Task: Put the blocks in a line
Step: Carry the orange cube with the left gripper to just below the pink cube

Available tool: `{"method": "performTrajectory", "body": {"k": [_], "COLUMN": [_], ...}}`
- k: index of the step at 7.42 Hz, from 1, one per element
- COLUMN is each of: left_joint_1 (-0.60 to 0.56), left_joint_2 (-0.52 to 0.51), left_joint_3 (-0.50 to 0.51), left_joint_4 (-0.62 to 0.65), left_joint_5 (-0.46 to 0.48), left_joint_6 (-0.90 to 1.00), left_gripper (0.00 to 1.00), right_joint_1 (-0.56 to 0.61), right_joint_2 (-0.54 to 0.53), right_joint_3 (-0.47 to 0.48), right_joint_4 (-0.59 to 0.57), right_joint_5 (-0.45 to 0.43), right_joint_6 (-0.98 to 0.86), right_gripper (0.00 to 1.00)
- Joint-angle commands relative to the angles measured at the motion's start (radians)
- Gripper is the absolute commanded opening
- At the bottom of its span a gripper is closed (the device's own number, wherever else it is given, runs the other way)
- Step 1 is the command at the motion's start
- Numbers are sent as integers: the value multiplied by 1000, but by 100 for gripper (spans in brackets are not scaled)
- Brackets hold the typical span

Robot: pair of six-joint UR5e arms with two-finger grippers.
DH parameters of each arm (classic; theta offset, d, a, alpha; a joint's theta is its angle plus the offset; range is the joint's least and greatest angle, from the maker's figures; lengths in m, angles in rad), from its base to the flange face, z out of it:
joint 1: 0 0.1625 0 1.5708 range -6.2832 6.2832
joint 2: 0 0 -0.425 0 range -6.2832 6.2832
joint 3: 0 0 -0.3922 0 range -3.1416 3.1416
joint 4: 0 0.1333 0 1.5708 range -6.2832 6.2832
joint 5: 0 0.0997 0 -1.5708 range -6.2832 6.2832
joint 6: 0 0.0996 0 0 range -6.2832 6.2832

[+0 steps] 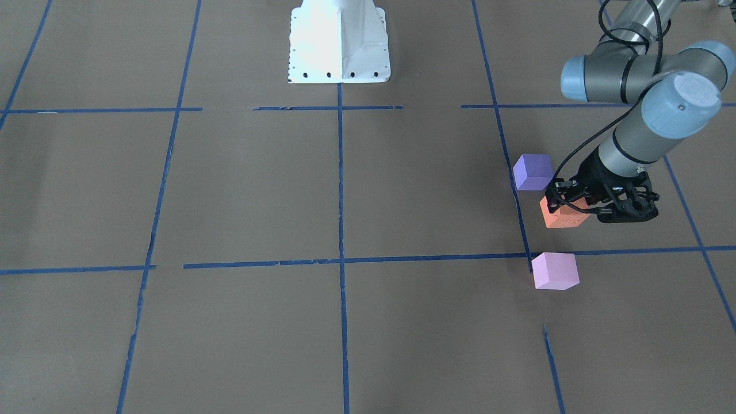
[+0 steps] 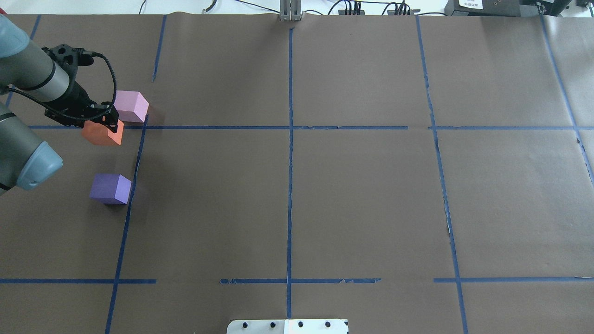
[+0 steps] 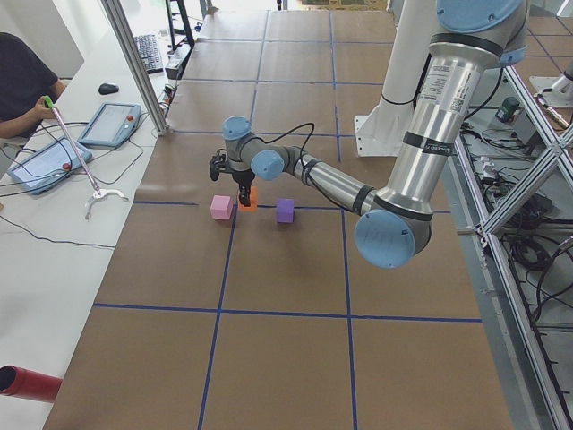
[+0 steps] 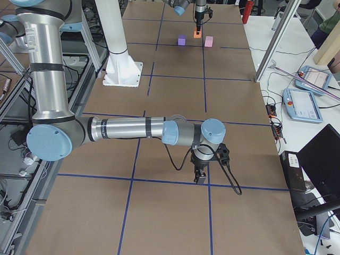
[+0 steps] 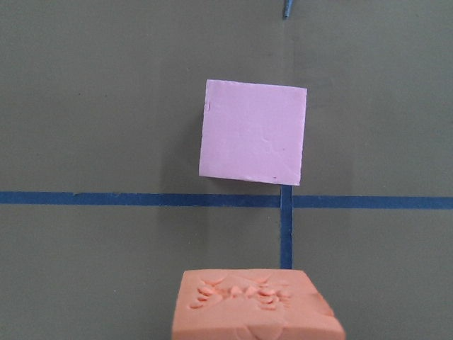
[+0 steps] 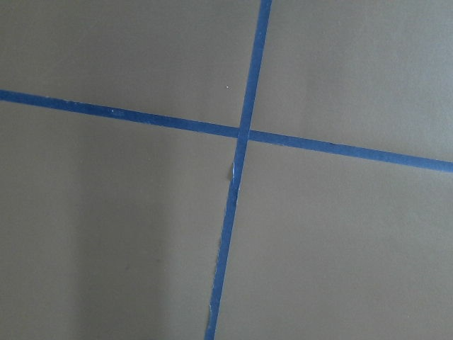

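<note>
Two of the three blocks stand by a blue tape line on my left side; the third is held up between them. The orange block (image 1: 560, 217) (image 2: 100, 134) (image 5: 255, 308) is in the middle, with dents in its top face. The pale pink-lilac block (image 1: 555, 271) (image 2: 131, 105) (image 5: 255, 132) lies beyond it. The violet-blue block (image 1: 533, 171) (image 2: 110, 188) lies nearer my base. My left gripper (image 1: 572, 200) (image 2: 104, 119) points down and is shut on the orange block. My right gripper (image 4: 201, 178) hangs low over bare paper by a tape crossing; I cannot tell whether it is open or shut.
Brown paper with a blue tape grid (image 2: 290, 127) covers the table. The white robot base (image 1: 339, 43) stands at the middle of my edge. A side bench with tablets (image 3: 107, 121) and a seated operator (image 3: 22, 85) runs along the far side.
</note>
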Motion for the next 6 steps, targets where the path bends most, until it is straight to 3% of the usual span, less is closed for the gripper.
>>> {"method": "performTrajectory", "body": {"k": [1,6], "left_joint_1": [8,65], "left_joint_2": [-6,-16], "left_joint_3": [62,118], "left_joint_4": [-50,-123], "left_joint_5": [-3,-24], "left_joint_6": [-1,-4], "left_gripper": [3,4], "right_joint_1": [0,0], "right_joint_2": [0,0], "right_joint_3": [0,0], "right_joint_4": [0,0], "right_joint_5": [0,0], "right_joint_6": [0,0], "right_gripper": [100,100]}}
